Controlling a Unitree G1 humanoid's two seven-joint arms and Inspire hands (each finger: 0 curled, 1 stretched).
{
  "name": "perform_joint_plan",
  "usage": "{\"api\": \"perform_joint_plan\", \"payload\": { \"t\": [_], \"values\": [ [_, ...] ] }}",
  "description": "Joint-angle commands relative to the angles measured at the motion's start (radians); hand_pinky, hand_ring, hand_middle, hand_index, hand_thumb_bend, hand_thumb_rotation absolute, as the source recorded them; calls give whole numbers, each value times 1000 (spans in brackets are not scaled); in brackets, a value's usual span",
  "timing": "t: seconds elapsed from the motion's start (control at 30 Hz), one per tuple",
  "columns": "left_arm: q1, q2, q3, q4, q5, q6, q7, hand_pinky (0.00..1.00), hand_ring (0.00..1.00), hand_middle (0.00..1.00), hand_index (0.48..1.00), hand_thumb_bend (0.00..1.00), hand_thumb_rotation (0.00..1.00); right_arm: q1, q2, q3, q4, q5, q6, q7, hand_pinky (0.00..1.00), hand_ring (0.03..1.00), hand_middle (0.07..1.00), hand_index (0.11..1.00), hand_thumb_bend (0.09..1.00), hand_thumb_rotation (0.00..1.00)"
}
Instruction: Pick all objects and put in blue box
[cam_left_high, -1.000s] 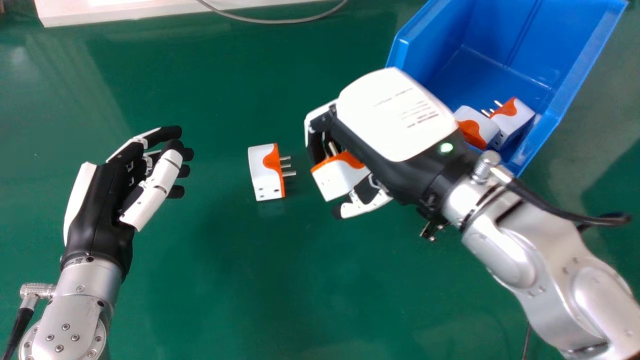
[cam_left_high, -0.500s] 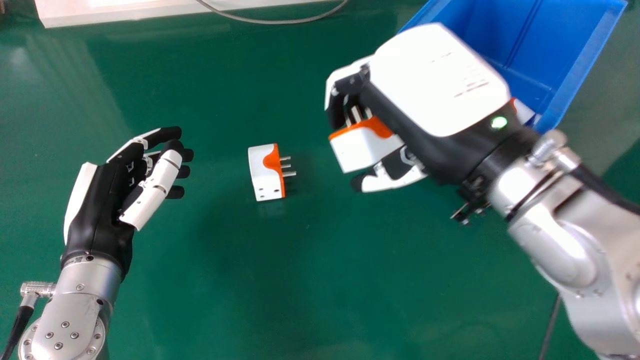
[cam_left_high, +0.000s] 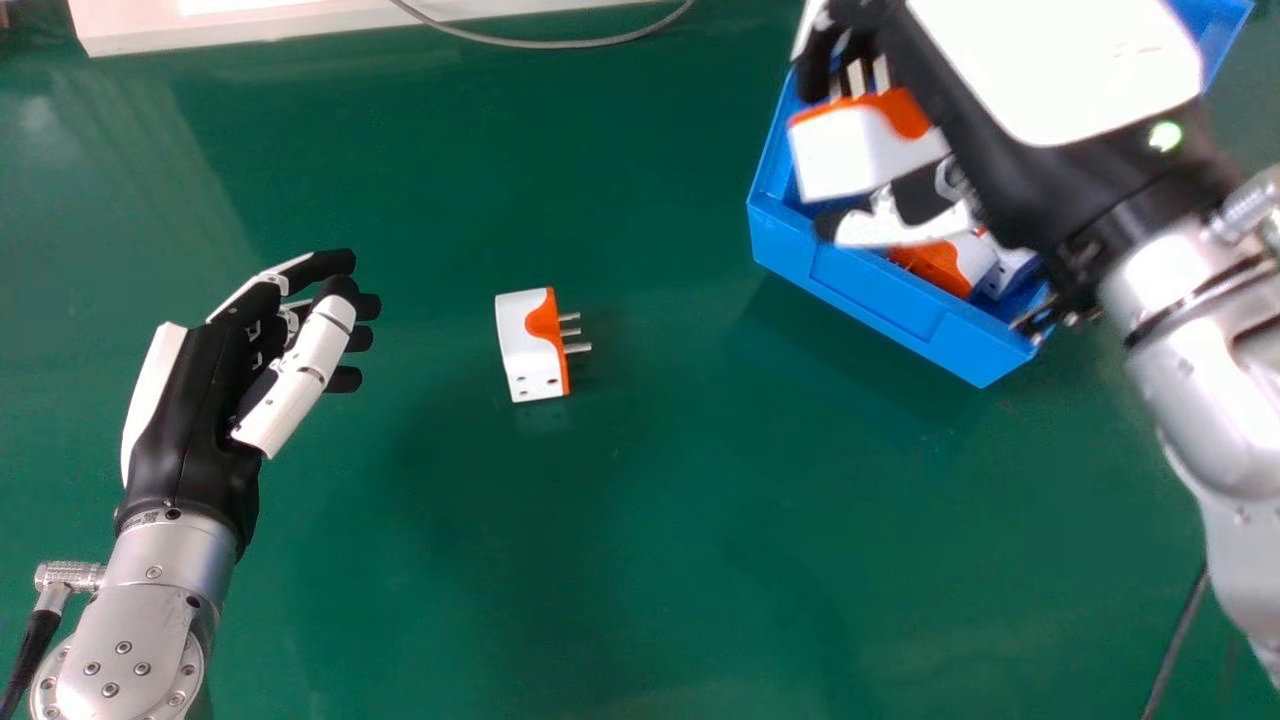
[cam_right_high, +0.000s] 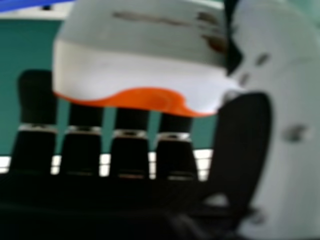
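One white-and-orange plug adapter (cam_left_high: 865, 150) is gripped in the right hand (cam_left_high: 1060, 70), per the head view, its prongs pointing away from the robot. Critical relation: the adapter overlaps the opening of the blue box (cam_left_high: 880, 310), at its left corner, only just inside the line of the left rim; its height above that rim cannot be established. Two deposited adapters (cam_left_high: 935, 265) (cam_left_high: 1005, 262) lie in the box at its near end, to the right of and nearer the robot than the held piece. A loose adapter (cam_left_high: 530, 345) lies on the green table (cam_left_high: 620, 560), well apart to the left of the box, prongs towards it. The left hand (cam_left_high: 200, 400) is empty, relaxed and slightly bent, and is the nearer hand to that loose piece. Right hand view: the held adapter lies crosswise over the fingers (cam_right_high: 131, 155), orange face towards them, one end against the thumb (cam_right_high: 242, 145); the blue strip beyond is probably box rim. Assessment: the step in hand is placing; a small shift to the right and away from the robot before release would give clearance from the left rim, where an early drop could catch.
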Motion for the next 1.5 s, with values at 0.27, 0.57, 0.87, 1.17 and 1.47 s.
{"api": "perform_joint_plan", "payload": {
  "t": [0.27,0.57,0.87,1.17,1.47],
  "values": [
    [3,8,9,-19,-5,-25,-6,669,734,735,796,326,633,-152,-16,21,263,-73,97,-77,334,433,524,509,493,0],
    [12,5,6,-30,-3,-24,-6,669,734,735,796,328,636,-283,-39,115,560,-110,120,-149,327,439,525,519,492,0],
    [13,2,1,-31,2,-24,-1,669,734,735,795,331,639,-419,-39,225,840,-143,134,-253,325,443,521,523,493,0],
    [14,-2,-7,-37,12,-19,8,667,734,735,795,335,641,-532,-24,296,1068,-118,100,-369,333,444,509,505,497,0],
    [16,-2,-15,-42,13,-19,18,659,727,732,793,334,641,-556,-9,316,1116,-73,123,-361,337,443,499,487,499,0]
  ]
}}
